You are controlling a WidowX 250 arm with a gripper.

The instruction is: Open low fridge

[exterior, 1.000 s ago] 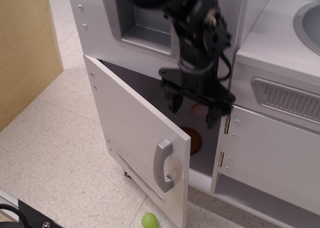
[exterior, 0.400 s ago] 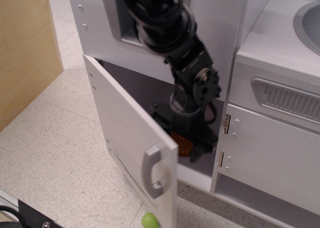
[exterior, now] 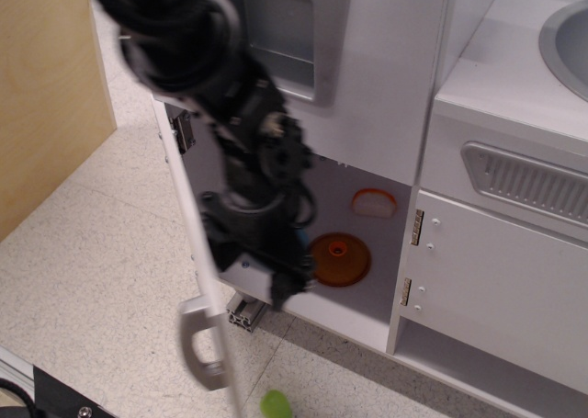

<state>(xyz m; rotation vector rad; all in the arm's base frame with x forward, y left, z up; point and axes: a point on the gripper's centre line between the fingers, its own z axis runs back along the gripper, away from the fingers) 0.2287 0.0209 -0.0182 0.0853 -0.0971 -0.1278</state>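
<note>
The low fridge door (exterior: pixel 184 184) stands swung wide open and shows almost edge-on at the left. Its curved silver handle (exterior: pixel 202 344) sticks out near the lower edge. The fridge compartment (exterior: pixel 367 294) is open to view, with an orange disc (exterior: pixel 340 257) and a small orange-and-white piece (exterior: pixel 374 202) inside. My black gripper (exterior: pixel 250 276) hangs in the opening, just to the right of the door's inner face and close against it. Its two fingers are spread and hold nothing. The image is blurred around it.
A green ball (exterior: pixel 274 404) lies on the floor below the door. A wooden panel (exterior: pixel 46 87) stands at the left. The dispenser recess (exterior: pixel 276 32) is above. A hinged cabinet door (exterior: pixel 496 289), a vent grille (exterior: pixel 528 179) and a sink (exterior: pixel 570 32) are at the right.
The door has swung much further open, from half open to nearly edge-on. My gripper has dropped into the compartment and moved left, following the door's inner face.
</note>
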